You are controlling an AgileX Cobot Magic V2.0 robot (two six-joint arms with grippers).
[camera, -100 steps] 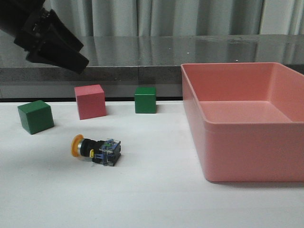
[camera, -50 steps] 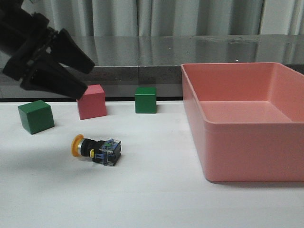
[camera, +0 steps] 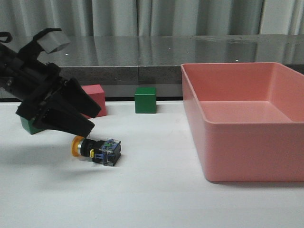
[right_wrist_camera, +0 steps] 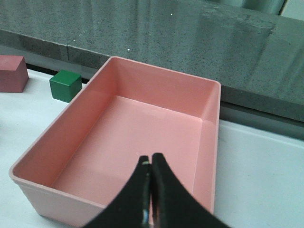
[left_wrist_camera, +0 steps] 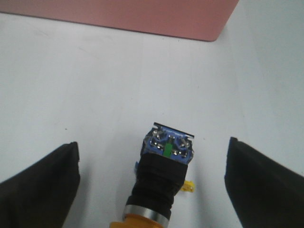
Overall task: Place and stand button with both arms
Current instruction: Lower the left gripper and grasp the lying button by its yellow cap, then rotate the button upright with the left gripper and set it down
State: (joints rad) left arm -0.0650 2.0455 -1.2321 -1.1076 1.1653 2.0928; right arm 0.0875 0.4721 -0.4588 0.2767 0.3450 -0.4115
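The button point(camera: 97, 149) lies on its side on the white table, yellow cap toward the left, clear-blue base toward the right. My left gripper point(camera: 93, 118) hangs open just above and left of it, fingers spread wide. In the left wrist view the button point(left_wrist_camera: 164, 173) lies between the two black fingers point(left_wrist_camera: 40, 185), touching neither. My right gripper point(right_wrist_camera: 151, 161) is shut with nothing in it, held above the pink bin point(right_wrist_camera: 209, 142); it does not show in the front view.
A large pink bin point(camera: 237, 166) fills the right side of the table. A pink cube point(camera: 95, 95) and a green cube point(camera: 145, 99) stand at the back; another green cube point(camera: 26, 126) is mostly hidden behind my left arm.
My left arm has come down from the upper left toward the button, fingers open. The button has not moved.
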